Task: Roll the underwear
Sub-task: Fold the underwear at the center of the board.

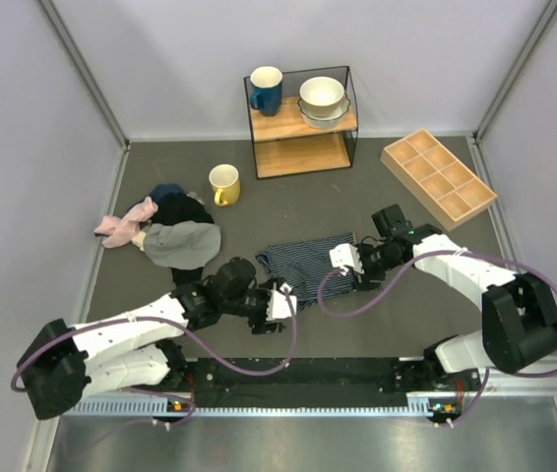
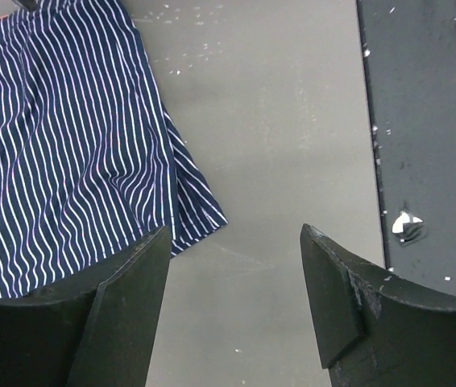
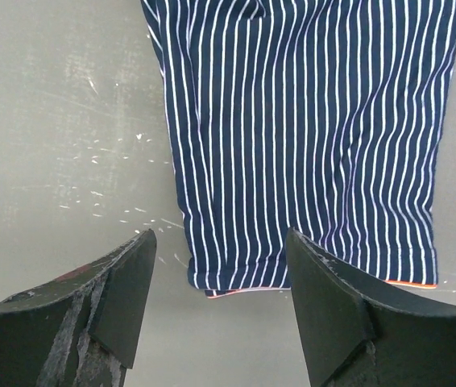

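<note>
Underwear point(image 1: 303, 264) spread flat on table point(image 1: 387, 334), mid-field, between my two grippers. My left gripper point(image 2: 236, 234): jaws wide, nothing held, over bare table just beside leg hem corner. My right gripper point(image 3: 220, 238): jaws wide, nothing held, at opposite striped edge. Cloth heap point(image 1: 182, 244), grey and pink, at far left, well apart.

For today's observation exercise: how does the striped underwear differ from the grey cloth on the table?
The underwear is navy with thin white stripes; the grey cloth is plain. The underwear lies spread flat on its own; the grey cloth sits bunched beside a pink cloth. Both rest on the table.
</note>
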Motion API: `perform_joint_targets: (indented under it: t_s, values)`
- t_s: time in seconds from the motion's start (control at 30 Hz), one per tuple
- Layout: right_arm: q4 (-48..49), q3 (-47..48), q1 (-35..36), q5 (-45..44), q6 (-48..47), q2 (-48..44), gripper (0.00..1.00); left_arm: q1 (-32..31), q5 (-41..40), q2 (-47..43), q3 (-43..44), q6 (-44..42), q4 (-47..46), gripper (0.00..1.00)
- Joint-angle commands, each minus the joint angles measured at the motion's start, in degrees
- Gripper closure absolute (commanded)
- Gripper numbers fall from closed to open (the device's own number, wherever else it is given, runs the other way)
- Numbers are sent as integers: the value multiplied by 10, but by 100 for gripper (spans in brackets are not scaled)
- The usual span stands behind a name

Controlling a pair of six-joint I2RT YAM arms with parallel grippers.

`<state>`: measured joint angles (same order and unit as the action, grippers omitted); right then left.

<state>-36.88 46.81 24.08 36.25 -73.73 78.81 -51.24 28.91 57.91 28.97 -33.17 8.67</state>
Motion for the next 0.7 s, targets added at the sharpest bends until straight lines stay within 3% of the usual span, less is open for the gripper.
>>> perform_joint_targets:
  t_s: [0.0,0.37,0.67]
  values:
    - [-6,3,-13,-10,0,21,35,-35,-68,43,16,-37,-57,30]
    - [-21,-4,-48,43,-5,-1,36,-95,-182,149,29,-62,-125,35]
    - [-28,-32,-43,68,-90,-8,30,-113,-271,206,43,-75,-135,35]
